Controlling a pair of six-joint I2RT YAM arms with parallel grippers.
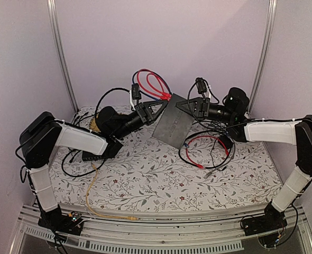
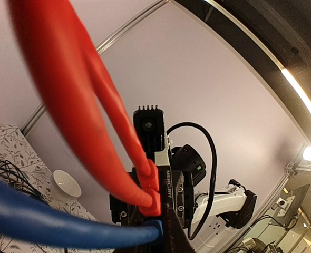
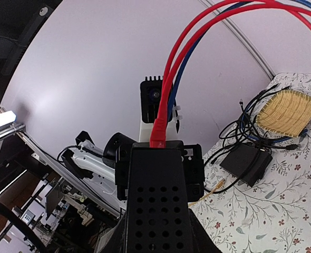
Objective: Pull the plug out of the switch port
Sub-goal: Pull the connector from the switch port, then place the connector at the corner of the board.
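Observation:
The flat matte-black switch (image 1: 173,127) is held tilted above the table between both grippers. Red and blue cables (image 1: 150,84) loop up from the ports on its upper edge. In the left wrist view two red plugs (image 2: 150,203) and a blue plug (image 2: 154,232) sit in the switch's thin edge (image 2: 174,184). My left gripper (image 1: 163,107) is at that edge, its dark fingers (image 2: 193,234) closed around the blue plug. My right gripper (image 1: 190,104) is shut on the switch body (image 3: 158,200); a red plug (image 3: 159,138) shows in the far edge.
A dark grey box (image 1: 100,152) with a yellow cable (image 1: 92,196) lies at the left, also in the right wrist view (image 3: 246,162). A woven mat (image 3: 287,113) lies behind it. Loose red and black cables (image 1: 209,151) lie under the right arm. A white bowl (image 2: 66,184) stands far off.

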